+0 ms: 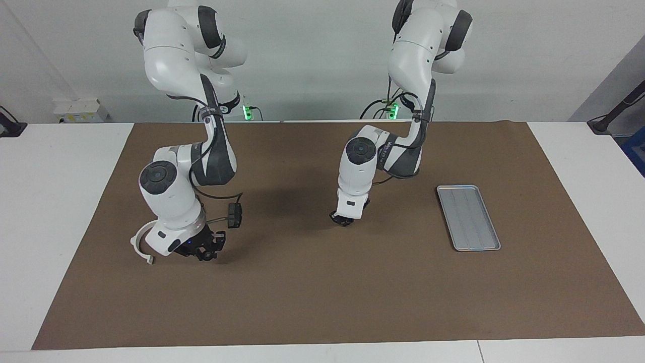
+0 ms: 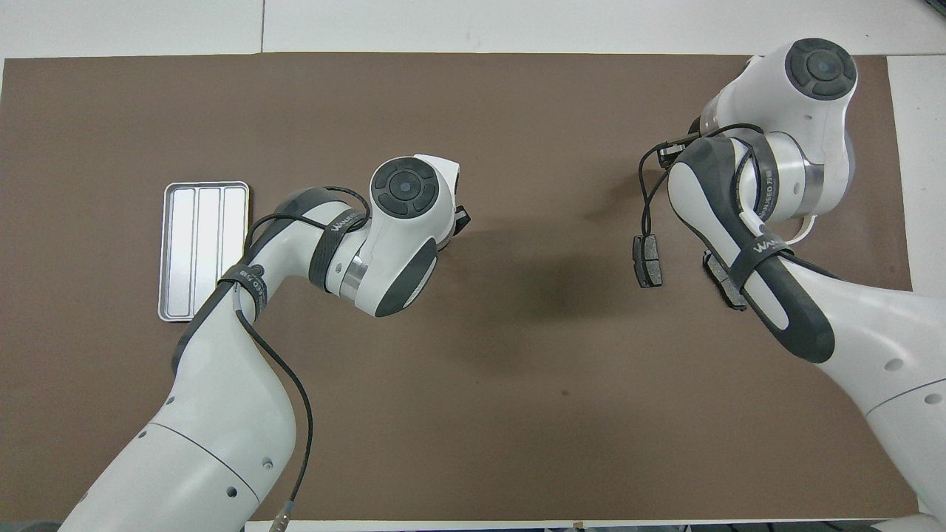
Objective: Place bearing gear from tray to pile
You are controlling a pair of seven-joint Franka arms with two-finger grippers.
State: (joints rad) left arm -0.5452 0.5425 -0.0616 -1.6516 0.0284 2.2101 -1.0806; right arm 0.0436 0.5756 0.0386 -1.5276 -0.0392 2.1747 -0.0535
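white arc (image 1: 141,241) half hidden under right arm

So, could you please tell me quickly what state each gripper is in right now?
Left gripper: partly open, low over the mat, nothing visible in it.
Right gripper: above the mat; cannot tell whether open or holding anything.

We see a flat silver-grey ridged metal tray (image 1: 468,218) with a dull sheen. It lies on a matt brown paper-like mat (image 1: 322,292). The white curved arc (image 1: 140,247) looks like smooth plastic.
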